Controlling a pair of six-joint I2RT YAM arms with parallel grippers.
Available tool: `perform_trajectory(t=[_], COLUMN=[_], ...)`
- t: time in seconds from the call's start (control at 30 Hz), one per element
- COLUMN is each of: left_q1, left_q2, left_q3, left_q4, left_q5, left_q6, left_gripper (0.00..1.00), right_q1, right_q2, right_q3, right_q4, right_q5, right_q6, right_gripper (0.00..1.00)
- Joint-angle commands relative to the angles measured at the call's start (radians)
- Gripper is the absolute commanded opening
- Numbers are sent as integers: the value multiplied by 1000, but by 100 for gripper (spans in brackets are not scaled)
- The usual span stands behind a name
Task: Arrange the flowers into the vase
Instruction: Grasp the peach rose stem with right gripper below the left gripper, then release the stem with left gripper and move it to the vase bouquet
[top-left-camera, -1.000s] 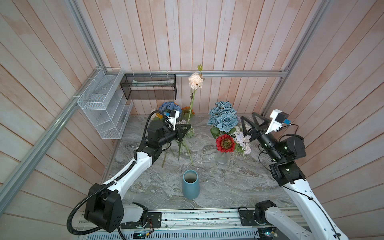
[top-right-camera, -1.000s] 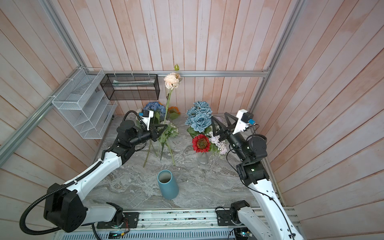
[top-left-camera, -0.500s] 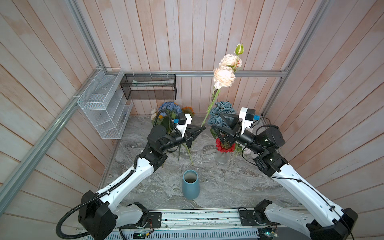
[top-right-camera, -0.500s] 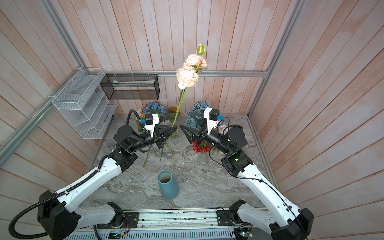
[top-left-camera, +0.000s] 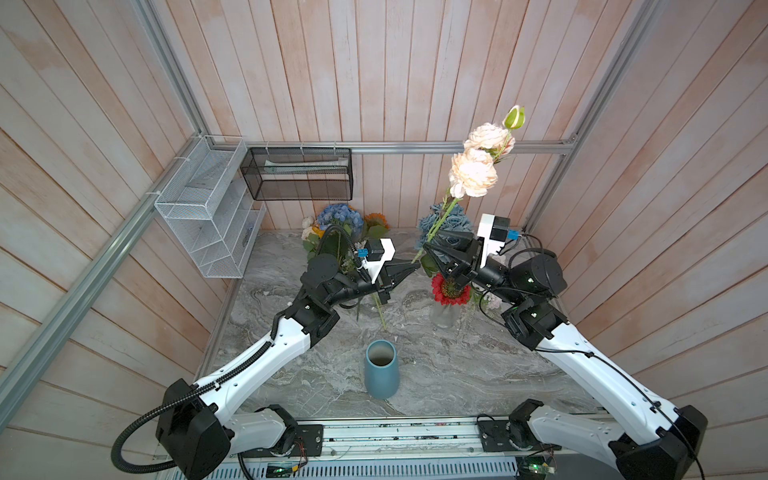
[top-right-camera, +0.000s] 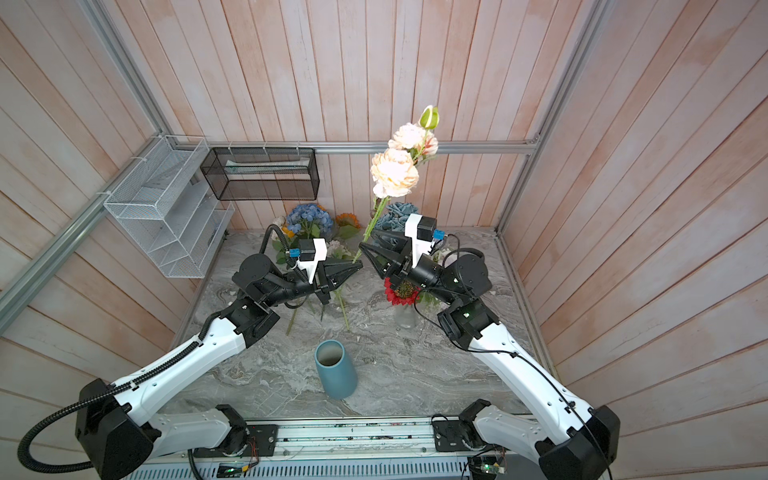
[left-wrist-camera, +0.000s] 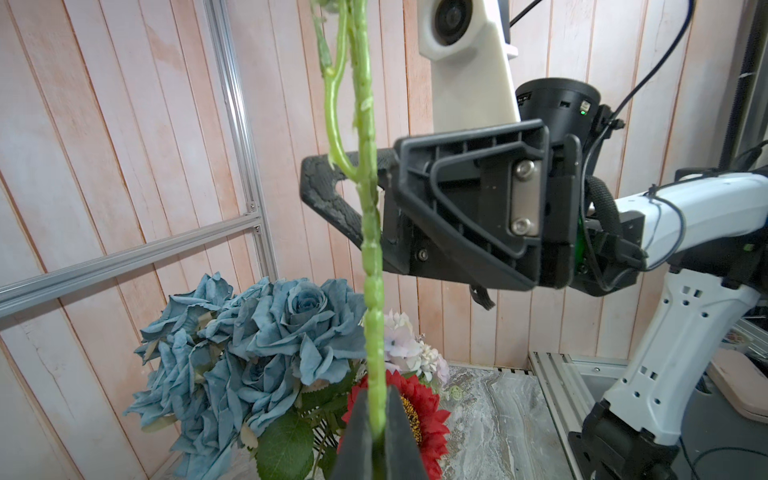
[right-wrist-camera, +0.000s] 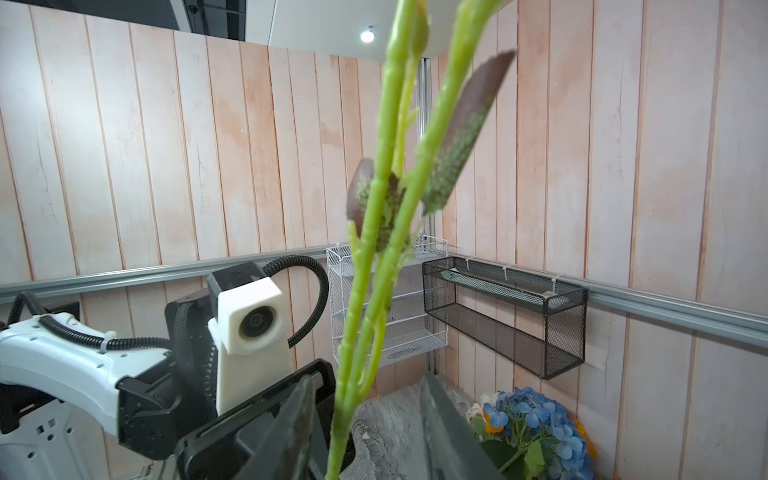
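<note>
The peach rose spray (top-left-camera: 473, 173) stands in the air over the back of the marble tabletop (top-left-camera: 457, 374). Its blooms lean toward the right wall and its green stem slants down to the middle of the scene. The left gripper (top-left-camera: 410, 269) is clamped on the lowest part of that stem; its wrist view shows both fingers pressed against it. The right gripper (top-right-camera: 368, 253) meets the same stem just above that hold, with the stem passing between its jaws. In the right wrist view the jaws are still apart: the stem lies close to one finger and a gap remains to the other, so nothing is gripped yet. A second ago the spray stood nearly upright at the back left, and the right arm waited at the right side with its jaws spread wide. Since then the left arm has carried the spray to the centre and tilted it, and the right gripper has reached across and begun to narrow. This reads as a hand-over or a two-handed regrasp to steady the long stem. The blue vase (top-left-camera: 381, 378) stands at the front centre, well apart from the spray, and looks empty. The dusty-blue roses (left-wrist-camera: 266, 324), the red bloom (top-left-camera: 449, 289) in a clear glass (top-left-camera: 444, 322) and the blue hydrangea (top-left-camera: 340, 214) wait at the back.
</note>
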Motion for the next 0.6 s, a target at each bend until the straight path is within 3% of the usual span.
perform_trajectory(t=[0.0,0.1,0.17,0.27,0.3,0.37,0.4,0.57], left_q1=[-12,-18,-19,-22,-22,-22,-22,-24], left_q2=[14,21,24,22,21,16,12,-2], left_q3=[26,36,37,36,36,31,25,-24], left_q4=[-11,-26,-30,-29,-30,-22,-20,-9], left_q5=[26,23,21,17,15,8,5,-32], left_q6=[38,47,49,48,46,31,21,-17], left_gripper=[0,0,0,1,17,78,99,100], right_q1=[5,6,5,6,5,6,5,-1], right_q2=[10,16,14,4,-1,-21,-33,-148], right_q3=[3,5,8,6,5,0,-2,-30], right_q4=[66,70,62,37,25,-8,-33,-226], right_q5=[-42,-58,-66,-56,-52,-35,-21,85], right_q6=[14,12,2,-15,-21,-39,-53,-125], right_gripper=[34,19,0,0,0,0,0,0])
